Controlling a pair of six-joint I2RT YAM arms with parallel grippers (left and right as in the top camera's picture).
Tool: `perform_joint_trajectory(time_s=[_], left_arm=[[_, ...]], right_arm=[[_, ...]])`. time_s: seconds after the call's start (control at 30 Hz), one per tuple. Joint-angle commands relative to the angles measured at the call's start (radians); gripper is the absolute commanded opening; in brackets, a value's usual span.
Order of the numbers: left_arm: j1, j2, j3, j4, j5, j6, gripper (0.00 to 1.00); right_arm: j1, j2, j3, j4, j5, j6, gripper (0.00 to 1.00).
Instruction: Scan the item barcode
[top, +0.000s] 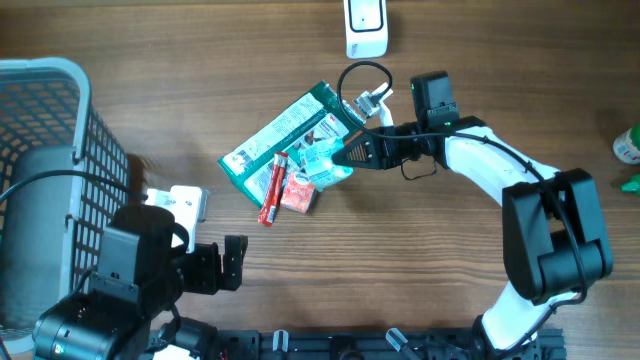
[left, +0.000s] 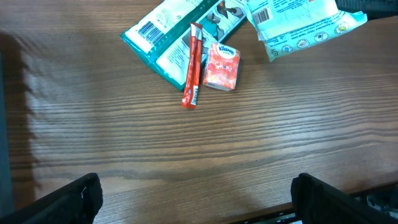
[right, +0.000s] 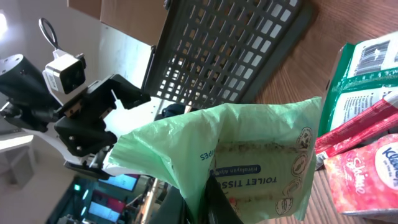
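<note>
Wood bench (top: 480, 60), grey basket (top: 92, 150) at the left edge, white scanner (top: 365, 28) at the far edge, roughly centre. We have the right hand (top: 342, 158) pressed together on the wipes pack (right: 249, 155), pinching it by one edge. The pack is held tilted in the air above the right end of the pile, near the scanner but apart from it. From the left wrist view we see a barcode on its upward face. Under and beside it lies the big green pack (top: 285, 135), flat and angled, with its own barcode at the lower-left corner. A red stick (top: 273, 190) lies across that pack's near end. A red Kleenex pack (top: 298, 193) is just beside the stick on its right. Our left hand (top: 236, 263) is spread wide with nothing between the fingers (left: 68, 199). It hangs near the bench's front edge, next to the basket and well apart from the pile.
</note>
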Motion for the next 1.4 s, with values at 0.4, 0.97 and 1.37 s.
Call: perform_joint_trajectory(time_s=[0.4,0.97,1.37], left_arm=[[-0.003,-0.004,0.007,0.153,0.104,-0.003,1.00],[0.057,0.520,-0.051,0.724,0.515,-0.108,0.91],[0.336,0.574,-0.051,0.880,1.088,-0.108,0.90]], right_arm=[[-0.042,-0.004,-0.005,0.356,-0.065,0.753,0.04],[-0.092,-0.122,-0.005,0.146,-0.066,0.587,0.04],[-0.002,-0.574,-0.005,-0.051,-0.065,0.178,0.04]])
